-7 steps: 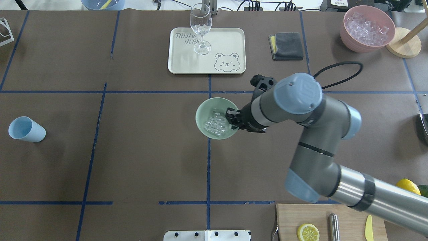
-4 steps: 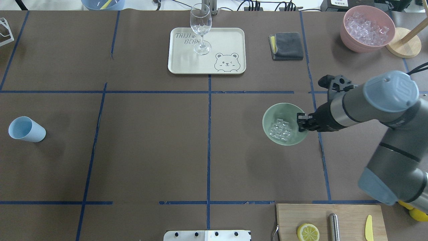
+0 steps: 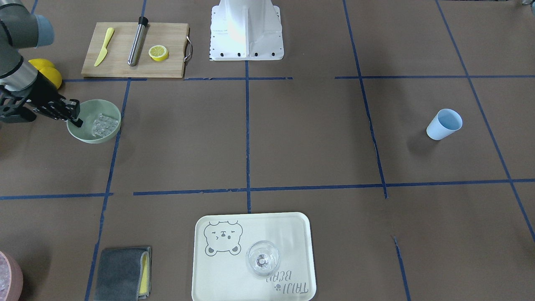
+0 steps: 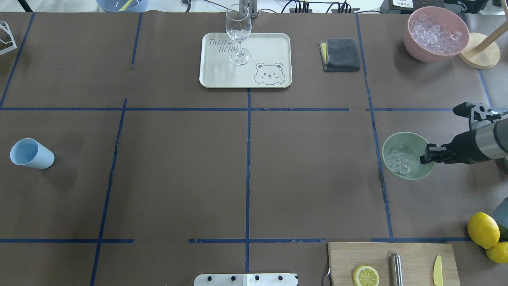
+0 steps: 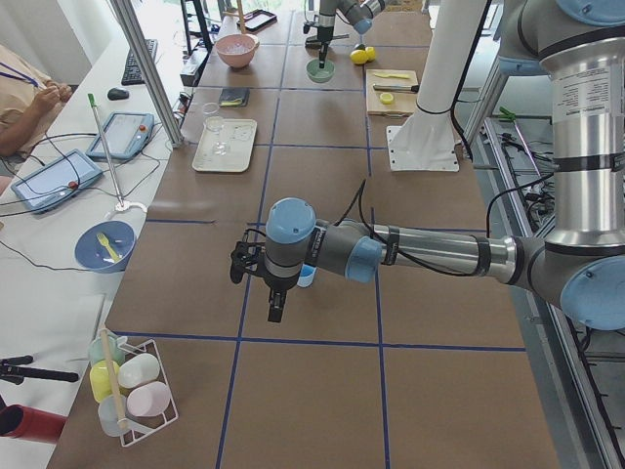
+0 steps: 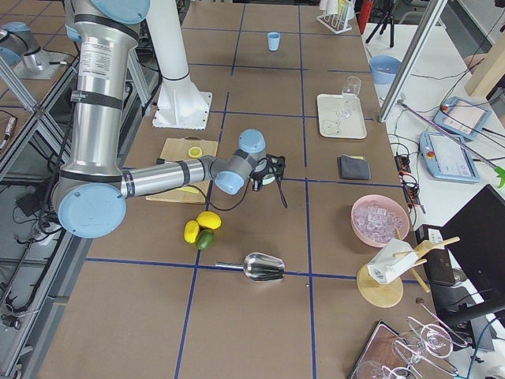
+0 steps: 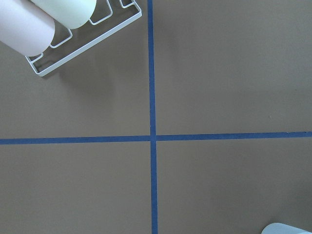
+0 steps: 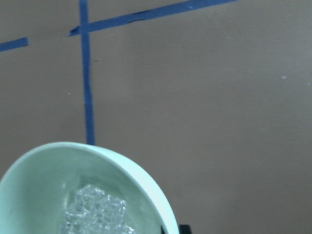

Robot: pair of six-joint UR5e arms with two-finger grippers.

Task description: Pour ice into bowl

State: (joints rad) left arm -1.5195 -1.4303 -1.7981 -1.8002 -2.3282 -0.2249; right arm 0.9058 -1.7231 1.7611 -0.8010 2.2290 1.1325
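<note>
- The right gripper (image 4: 425, 155) is clamped on the rim of the bowl (image 4: 405, 137). The jaws are drawn narrow over the thin wall, and 1 dark finger (image 3: 77, 122) dips inside the bowl.
- The bowl sits straight out past the fingertips, on the side away from the wrist. It is mouth up and close to level.
- I cannot tell from here whether the bowl's base touches the table (image 4: 278, 178) or hangs just above it.
- The ice (image 4: 398, 162) lies in a small glassy heap at the bottom of the bowl. It is on the half farther from the gripper and clear of the finger.
- In the right wrist view the bowl's curved rim fills the lower left corner, with the cubes just inside it.
- 2 lemons (image 4: 483, 229) lie back from the gripper on the robot's side, well apart from it.
- The cutting board (image 4: 412, 254) lies on that same side, nearer the table's middle.
- The pink container (image 4: 436, 51) stands well ahead of the gripper, at the far edge.
- The left gripper (image 5: 276, 305) shows only in the side view, pointing down above the table. I cannot tell whether it is wide or narrow.
- The light blue cup (image 5: 306, 277) lies just behind the left gripper in that view. It is far from the bowl.
- A wire rack (image 7: 87, 46) shows at the top corner of the left wrist view.
</note>
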